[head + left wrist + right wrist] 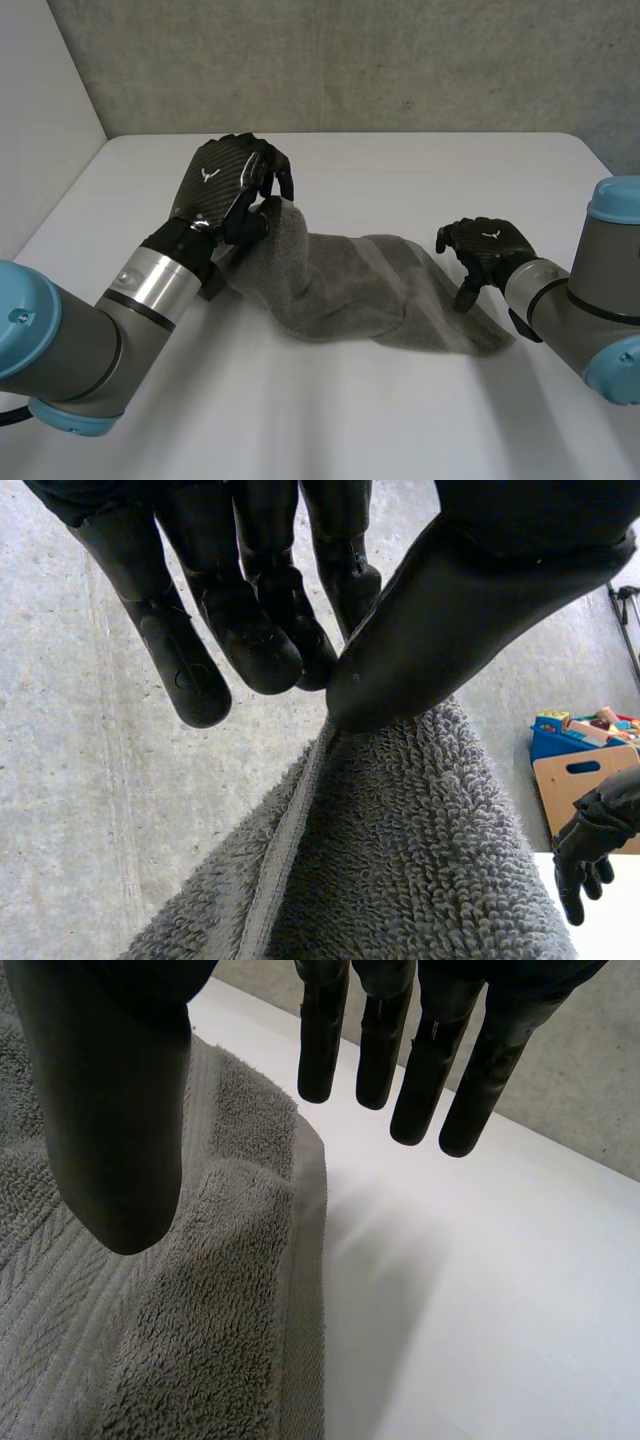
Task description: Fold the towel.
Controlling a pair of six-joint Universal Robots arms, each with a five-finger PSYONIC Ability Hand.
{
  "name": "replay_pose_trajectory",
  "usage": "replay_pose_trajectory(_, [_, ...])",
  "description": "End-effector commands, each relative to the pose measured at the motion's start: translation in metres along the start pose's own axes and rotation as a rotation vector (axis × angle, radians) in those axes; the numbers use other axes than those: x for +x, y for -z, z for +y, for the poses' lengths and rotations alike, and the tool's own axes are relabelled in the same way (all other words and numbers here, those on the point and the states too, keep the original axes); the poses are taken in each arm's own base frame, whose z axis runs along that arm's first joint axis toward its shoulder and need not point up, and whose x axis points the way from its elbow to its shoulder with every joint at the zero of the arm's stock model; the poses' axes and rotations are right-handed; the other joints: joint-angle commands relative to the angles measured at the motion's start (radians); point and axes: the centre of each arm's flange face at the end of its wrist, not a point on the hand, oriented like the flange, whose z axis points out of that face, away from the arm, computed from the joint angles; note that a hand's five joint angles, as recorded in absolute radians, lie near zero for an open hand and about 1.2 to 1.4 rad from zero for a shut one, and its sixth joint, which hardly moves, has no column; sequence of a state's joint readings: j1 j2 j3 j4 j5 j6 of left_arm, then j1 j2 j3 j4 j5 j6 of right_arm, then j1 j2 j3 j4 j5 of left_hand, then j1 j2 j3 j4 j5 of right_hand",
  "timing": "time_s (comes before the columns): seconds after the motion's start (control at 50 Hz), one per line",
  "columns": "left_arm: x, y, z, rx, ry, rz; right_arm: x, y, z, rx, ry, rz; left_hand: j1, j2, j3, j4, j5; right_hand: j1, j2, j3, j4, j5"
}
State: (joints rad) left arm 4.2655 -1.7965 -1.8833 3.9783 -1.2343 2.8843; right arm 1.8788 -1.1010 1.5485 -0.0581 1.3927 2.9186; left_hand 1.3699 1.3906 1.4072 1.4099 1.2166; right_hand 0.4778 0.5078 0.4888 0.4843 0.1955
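Note:
A grey towel (380, 300) lies bunched across the middle of the white table (420, 170). My left hand (225, 190) holds the towel's left end lifted off the table. In the left wrist view the thumb (440, 630) pinches the towel's hemmed edge (300, 810) against the fingers (260, 640). My right hand (485, 250) hovers over the towel's right end, fingers straight and apart from the cloth. In the right wrist view the thumb (110, 1130) hangs above the towel (180, 1310) and the fingers (400, 1070) above bare table beside its hem.
A grey concrete wall (350, 60) rises behind the table. Past the table's right side the left wrist view shows a blue box of toys (585, 735) and a cardboard box (580, 785) on the floor. My right hand (590, 850) also shows there.

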Motion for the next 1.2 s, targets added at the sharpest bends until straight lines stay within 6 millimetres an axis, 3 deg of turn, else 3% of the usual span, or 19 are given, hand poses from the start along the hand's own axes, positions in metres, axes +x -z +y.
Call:
replay_pose_trajectory(0.02, [0.01, -0.001, 0.0, 0.023, 0.022, 0.018, 0.0, 0.007, -0.001, 0.029, -0.016, 0.02, 0.026, 0.006, -0.011, -0.014, 0.005, -0.267, -0.297, -0.278, -0.273, -0.159])
replay_pose_trajectory(0.38, [0.01, -0.001, 0.0, 0.024, 0.021, 0.018, -0.001, 0.007, 0.0, 0.026, -0.015, 0.013, 0.026, 0.006, -0.011, -0.014, 0.005, -0.249, -0.279, -0.26, -0.255, -0.141])
replay_pose_trajectory(0.48, [0.01, -0.001, 0.0, 0.023, 0.023, 0.018, -0.002, 0.003, -0.009, 0.055, -0.006, -0.008, 0.026, 0.006, -0.011, -0.014, 0.005, -0.252, -0.282, -0.263, -0.258, -0.144])
replay_pose_trajectory(0.58, [0.01, 0.0, 0.0, 0.023, 0.023, 0.018, -0.007, -0.012, -0.027, 0.092, -0.001, -0.094, 0.026, 0.006, -0.011, -0.014, 0.005, -0.252, -0.282, -0.263, -0.258, -0.144])
replay_pose_trajectory(0.68, [0.011, 0.0, -0.004, 0.033, 0.02, 0.021, -0.021, -0.042, -0.041, 0.062, 0.002, -0.196, 0.026, 0.006, -0.011, -0.014, 0.005, -0.246, -0.276, -0.257, -0.253, -0.138])
replay_pose_trajectory(0.84, [0.011, 0.0, -0.004, 0.033, 0.021, 0.021, -0.047, -0.079, -0.028, -0.012, 0.006, -0.26, 0.026, 0.006, -0.011, -0.014, 0.005, -0.231, -0.261, -0.242, -0.238, -0.124])
replay_pose_trajectory(0.96, [0.011, 0.0, -0.004, 0.033, 0.02, 0.021, -0.047, -0.105, -0.017, -0.009, -0.021, -0.234, 0.026, 0.006, -0.011, -0.014, 0.005, -0.225, -0.256, -0.236, -0.232, -0.118])
replay_pose_trajectory(1.08, [0.011, 0.0, -0.004, 0.033, 0.018, 0.021, -0.048, -0.117, -0.009, -0.011, -0.078, -0.236, 0.026, 0.006, -0.011, -0.014, 0.005, -0.199, -0.229, -0.21, -0.206, -0.091])
replay_pose_trajectory(1.14, [0.011, -0.001, -0.005, 0.035, 0.019, 0.023, -0.049, -0.122, -0.007, -0.004, -0.091, -0.233, 0.026, 0.006, -0.011, -0.014, 0.005, 0.222, 0.192, 0.211, 0.216, 0.33])
replay_pose_trajectory(1.16, [0.011, -0.001, -0.005, 0.035, 0.019, 0.023, -0.049, -0.122, -0.007, -0.004, -0.091, -0.233, 0.026, 0.006, -0.011, -0.014, 0.005, 0.224, 0.194, 0.213, 0.217, 0.331])
replay_pose_trajectory(1.2, [0.011, -0.001, -0.005, 0.035, 0.019, 0.023, -0.048, -0.122, -0.014, 0.018, -0.09, -0.234, 0.026, 0.006, -0.011, -0.014, 0.005, 0.679, 0.649, 0.668, 0.673, 0.787])
